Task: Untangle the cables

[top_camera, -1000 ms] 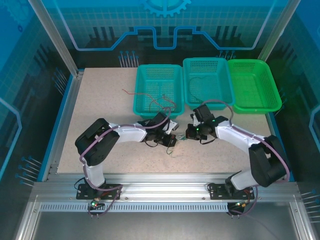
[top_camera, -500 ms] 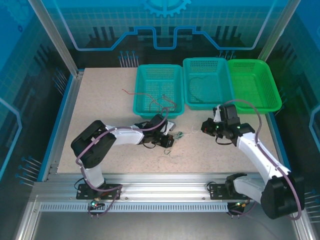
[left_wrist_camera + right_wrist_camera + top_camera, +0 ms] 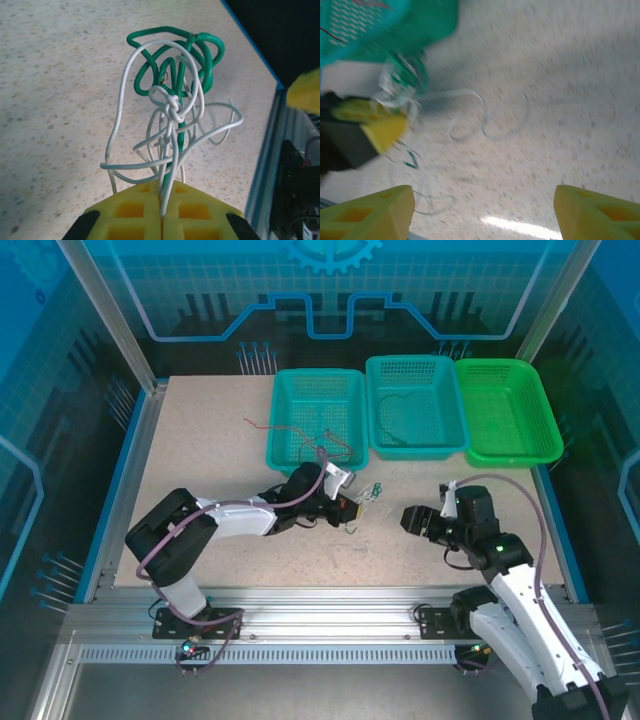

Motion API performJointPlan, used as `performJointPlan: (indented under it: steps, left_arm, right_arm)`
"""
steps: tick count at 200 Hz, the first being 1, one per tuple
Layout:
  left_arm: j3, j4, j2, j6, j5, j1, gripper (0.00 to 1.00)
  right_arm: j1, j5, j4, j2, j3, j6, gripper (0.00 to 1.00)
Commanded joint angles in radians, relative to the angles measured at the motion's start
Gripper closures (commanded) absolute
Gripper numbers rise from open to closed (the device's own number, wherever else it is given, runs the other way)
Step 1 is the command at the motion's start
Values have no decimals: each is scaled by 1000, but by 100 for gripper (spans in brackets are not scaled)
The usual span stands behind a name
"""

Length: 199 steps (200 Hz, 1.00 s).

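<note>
A knotted bunch of green and white cables [image 3: 175,100] sticks up from my left gripper [image 3: 162,200], which is shut on its strands. From above, that gripper [image 3: 350,508] lies just in front of the left teal basket, with the bunch [image 3: 371,493] at its tip. White loops [image 3: 490,117] trail from the bunch [image 3: 402,80] across the table. My right gripper [image 3: 412,519] hovers to the right of the bunch, apart from it. Its jaws are open and hold nothing [image 3: 485,210]. A red cable [image 3: 262,426] runs from the table into the left basket. A dark cable [image 3: 395,405] lies in the middle basket.
Three baskets stand in a row at the back: a teal one [image 3: 275,440], a second teal one [image 3: 372,410] and a green one [image 3: 545,430]. The table's blue side edge [image 3: 265,150] is close to the held bunch in the left wrist view.
My right gripper has opened, let go of the cables and pulled back to the right and nearer. My left gripper kept hold of the bunch and shifted slightly toward the baskets.
</note>
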Motion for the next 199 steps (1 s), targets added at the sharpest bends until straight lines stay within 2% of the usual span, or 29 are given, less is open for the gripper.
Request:
performJointPlan:
  steps: [1, 25, 60, 132, 150, 170, 187, 199]
  left_arm:
    - [-7, 116, 11, 37, 80, -2, 100]
    - [-3, 111, -1, 48, 84, -4, 100]
    - [12, 60, -13, 75, 86, -10, 100]
    - [15, 71, -25, 73, 93, -16, 100]
    - [12, 71, -30, 72, 91, -15, 100]
    - [5, 74, -37, 70, 83, -14, 100]
    - [-3, 69, -44, 66, 63, -16, 100]
    - [-6, 50, -49, 64, 38, -15, 97]
  right_arm:
    - [-15, -93, 54, 90, 93, -39, 29]
    - [-9, -175, 105, 253, 180, -59, 35]
    - [12, -218, 146, 403, 253, -90, 40]
    - [28, -240, 228, 539, 242, -90, 60]
    - [28, -235, 232, 550, 236, -87, 69]
    - [25, -199, 217, 549, 230, -78, 88]
    - [16, -150, 193, 536, 226, -72, 100]
    - [7, -121, 183, 517, 220, -70, 100]
